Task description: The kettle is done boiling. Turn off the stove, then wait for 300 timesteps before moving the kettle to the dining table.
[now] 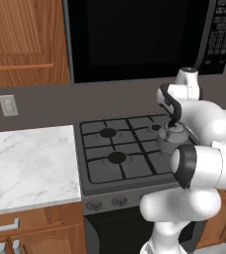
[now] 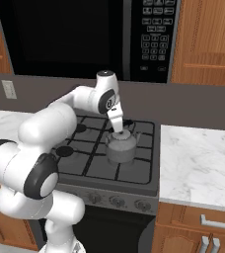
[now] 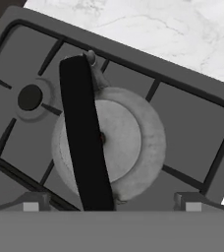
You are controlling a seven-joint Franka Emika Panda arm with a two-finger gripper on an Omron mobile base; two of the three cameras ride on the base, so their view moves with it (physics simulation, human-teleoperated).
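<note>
The grey kettle [image 1: 168, 140] [image 2: 121, 148] [image 3: 131, 142] stands on the right front burner of the stove [image 1: 110, 163] [image 2: 139, 170] [image 3: 195, 128]. Its black arched handle runs across the lid in the hand view. My gripper [image 2: 118, 129] [image 3: 111, 205] hangs just above the kettle's handle, pointing down. It is open, with one fingertip on each side of the kettle and nothing held. Grey knobs [image 1: 119, 201] [image 2: 117, 201] line the stove's front. The dining table is out of view.
A black microwave [image 1: 135, 34] [image 2: 85, 34] hangs low over the stove. Marble counters flank it on the left [image 1: 26, 163] and right [image 2: 203, 163]. Wood cabinets sit above and below. A wall outlet [image 1: 8, 105] is on the backsplash.
</note>
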